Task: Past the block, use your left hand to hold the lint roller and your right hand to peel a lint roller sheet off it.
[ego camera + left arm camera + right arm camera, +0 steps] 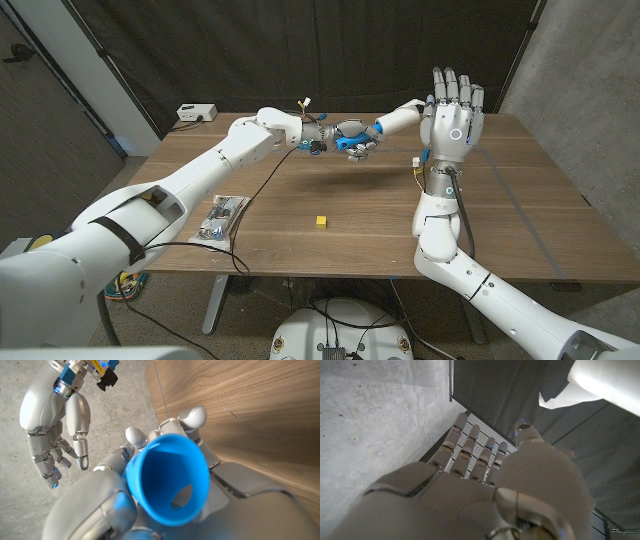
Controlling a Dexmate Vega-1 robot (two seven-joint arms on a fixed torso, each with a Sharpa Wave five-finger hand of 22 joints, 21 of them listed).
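The left hand (352, 139) grips the roller (398, 119) above the table beyond the block (321, 221), its axis pointing at the right hand (454, 118), which stands upright beside its tip, fingers spread, seemingly empty.

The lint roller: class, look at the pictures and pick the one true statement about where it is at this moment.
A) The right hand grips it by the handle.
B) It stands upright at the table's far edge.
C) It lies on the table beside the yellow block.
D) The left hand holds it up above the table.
D: the left hand grips the lint roller by its blue handle above the table, while the right hand is raised with fingers spread, holding nothing.
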